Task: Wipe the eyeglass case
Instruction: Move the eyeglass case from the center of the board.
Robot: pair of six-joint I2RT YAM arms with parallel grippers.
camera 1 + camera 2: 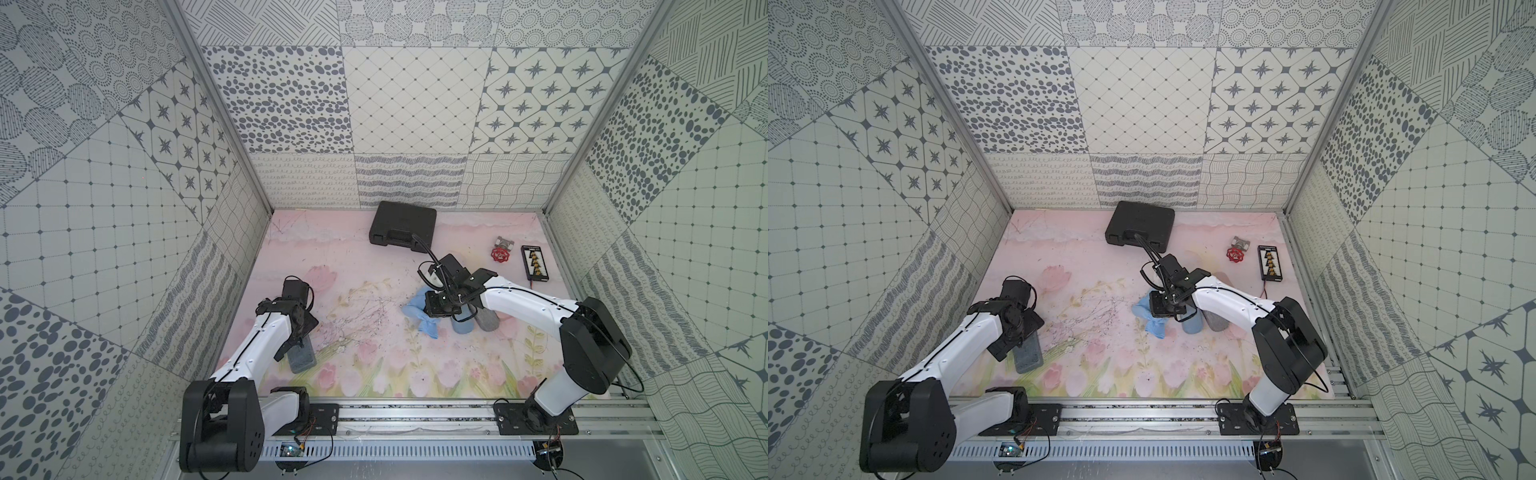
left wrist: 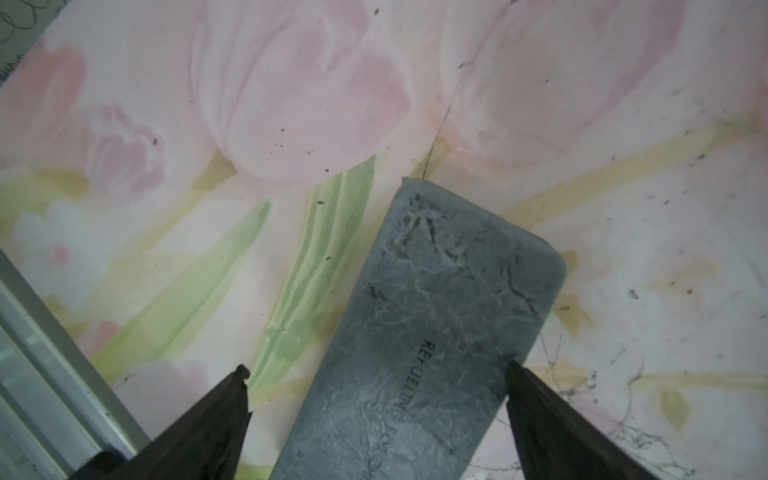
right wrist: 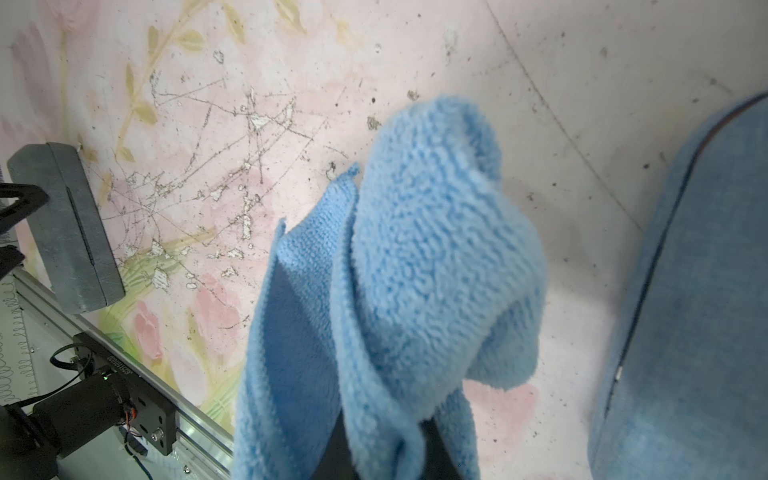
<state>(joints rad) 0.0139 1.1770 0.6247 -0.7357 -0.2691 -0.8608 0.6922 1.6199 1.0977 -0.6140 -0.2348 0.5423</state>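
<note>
**Item:** eyeglass case, grey, a flat oblong with rounded corners. Step judged: bracing it for the wipe.

**Top views.** The eyeglass case [image 1: 302,360] lies flat on the floral mat [image 1: 374,374]. It sits directly beneath the left gripper [image 1: 291,347], which points down over it. The long axis runs out from under the fingertips back toward that arm's own base, slightly skewed. The right gripper [image 1: 430,313] is well apart from the case and closed on a bunched blue cloth [image 1: 417,320]. A blue case [image 1: 462,326] lies just under its wrist.

**Left wrist.** The left gripper [image 2: 377,368] is spread wide and holds nothing. The eyeglass case [image 2: 419,324] lies between the fingers. One fingertip [image 2: 517,376] sits at the case's long edge, while the other [image 2: 241,380] stands clear of it. The long axis crosses the line between the fingertips and points ahead of the gripper at a slant. The lettered face is up, and the print runs along the length.

**Right wrist.** The cloth [image 3: 415,249] hangs ahead of the right gripper and hides its fingers. The eyeglass case [image 3: 70,232] shows far off to one side, with the seam along its long side turned toward this gripper.

**Handling note (judgement).**
- Square the left gripper to the case, so that both fingers meet the long edges together.
- Close low on the sides and near one end, which leaves the top face free.
- Bring the cloth over with a broad fold underneath and stroke along the length, away from the bracing fingers.
- A one-sided pinch would likely swivel the case on the smooth mat.
</note>
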